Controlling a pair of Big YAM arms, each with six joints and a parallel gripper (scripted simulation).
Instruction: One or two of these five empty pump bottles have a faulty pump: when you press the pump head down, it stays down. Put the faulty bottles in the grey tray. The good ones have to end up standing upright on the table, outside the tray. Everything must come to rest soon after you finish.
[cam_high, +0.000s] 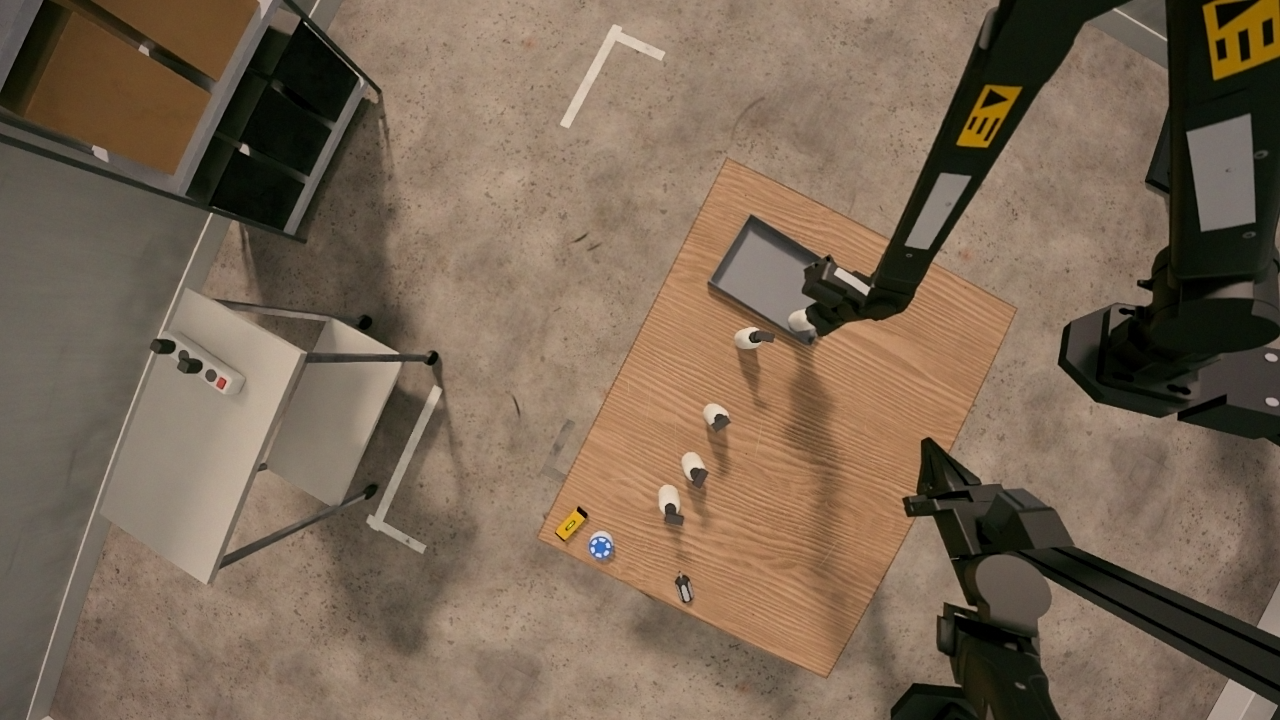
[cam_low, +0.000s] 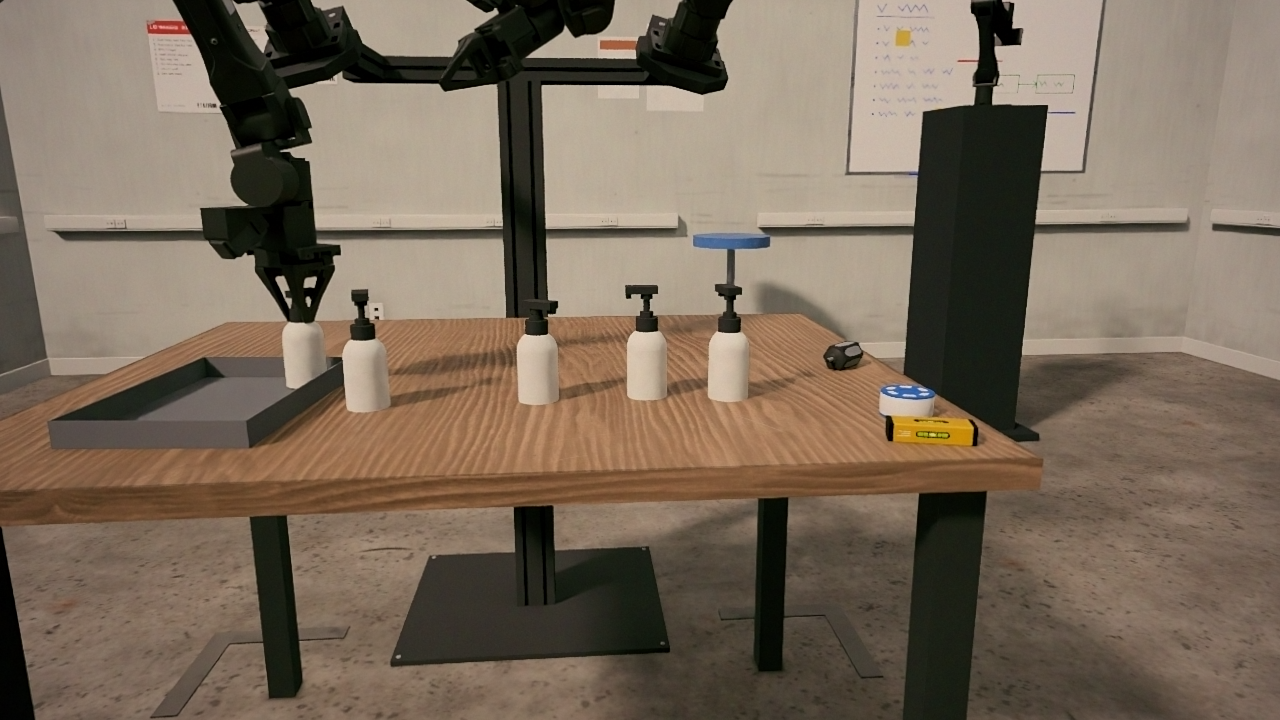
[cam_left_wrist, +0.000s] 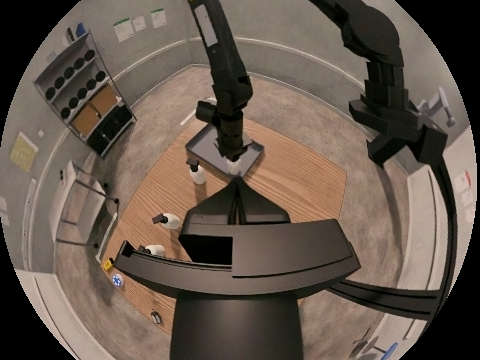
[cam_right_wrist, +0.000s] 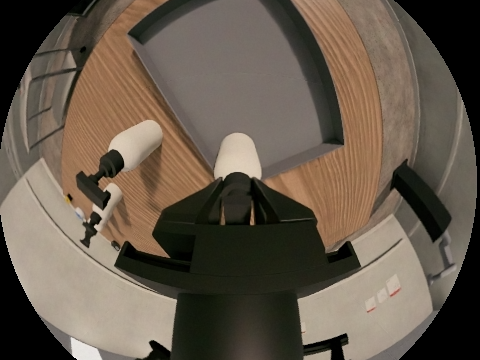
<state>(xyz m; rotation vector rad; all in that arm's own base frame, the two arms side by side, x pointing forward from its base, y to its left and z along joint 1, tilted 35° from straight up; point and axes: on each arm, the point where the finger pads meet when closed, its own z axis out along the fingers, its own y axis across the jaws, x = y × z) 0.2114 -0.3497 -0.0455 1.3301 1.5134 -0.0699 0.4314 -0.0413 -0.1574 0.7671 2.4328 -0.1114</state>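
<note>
Top view, clock centred on table: wooden table (cam_high: 859, 537) (cam_low: 537, 447) (cam_left_wrist: 300, 175) (cam_right_wrist: 95, 100) is standing on speckled floor (cam_high: 501, 223) (cam_low: 1118, 537) (cam_left_wrist: 270, 95) (cam_right_wrist: 397, 100). Grey tray (cam_high: 760, 259) (cam_low: 152, 434) (cam_left_wrist: 205, 145) (cam_right_wrist: 250, 60) is lying at 12. Right gripper (cam_high: 815, 324) (cam_low: 302, 306) (cam_left_wrist: 233, 152) (cam_right_wrist: 236, 197) is grasping one bottle (cam_high: 799, 320) (cam_low: 304, 353) (cam_left_wrist: 233, 166) (cam_right_wrist: 237, 155) by its pump end, inside the tray's near corner; base contact: cannot tell. Four other bottles (cam_high: 747, 338) (cam_low: 366, 374) (cam_left_wrist: 198, 174) (cam_right_wrist: 140, 142) are standing upright outside, 11 to 8. Yellow level (cam_high: 571, 523) (cam_low: 930, 430) (cam_left_wrist: 108, 264) (cam_right_wrist: 68, 199) and blue-topped disc (cam_high: 600, 545) (cam_low: 906, 401) (cam_left_wrist: 117, 280) (cam_right_wrist: 80, 214) are lying near 8. Left gripper (cam_high: 928, 444) (cam_low: 446, 85) (cam_left_wrist: 238, 181) is hovering at 3, fingers clenched on nothing
</note>
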